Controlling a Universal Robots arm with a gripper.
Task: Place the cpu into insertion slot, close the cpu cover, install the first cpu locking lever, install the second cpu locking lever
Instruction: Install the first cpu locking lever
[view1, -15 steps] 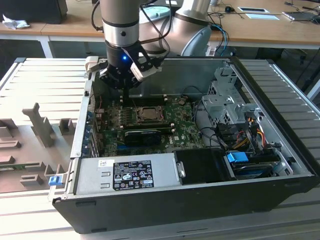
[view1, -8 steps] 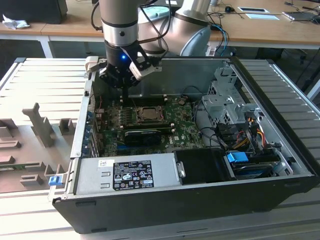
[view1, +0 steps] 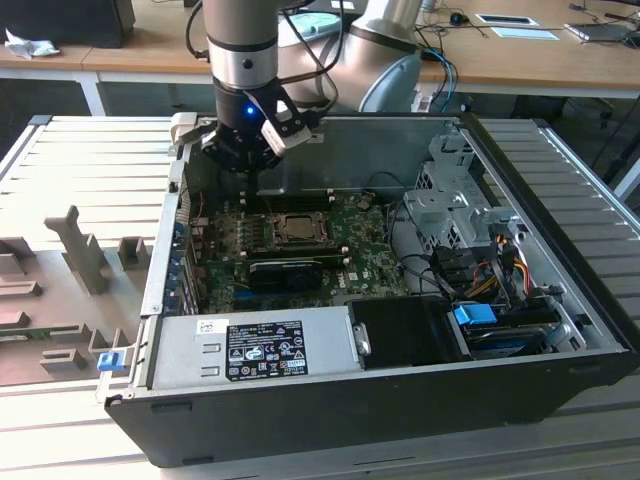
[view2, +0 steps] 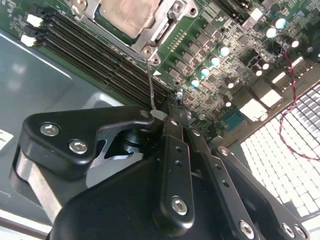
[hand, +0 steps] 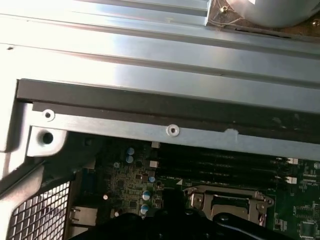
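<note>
Steel lever (view2: 151, 82) at gripper (view2: 167, 112) tips

Pale wooden desks (view1: 520, 55) behind, ribbed grey metal table (view1: 90, 150) beneath, even daylight.

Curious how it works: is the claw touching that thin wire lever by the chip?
Touching. In the second wrist view the locking lever ends against the shut gripper.

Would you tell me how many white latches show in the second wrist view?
3: two white latches side by side and another at upper right, at the black memory slots' ends; others may be hidden.
</note>
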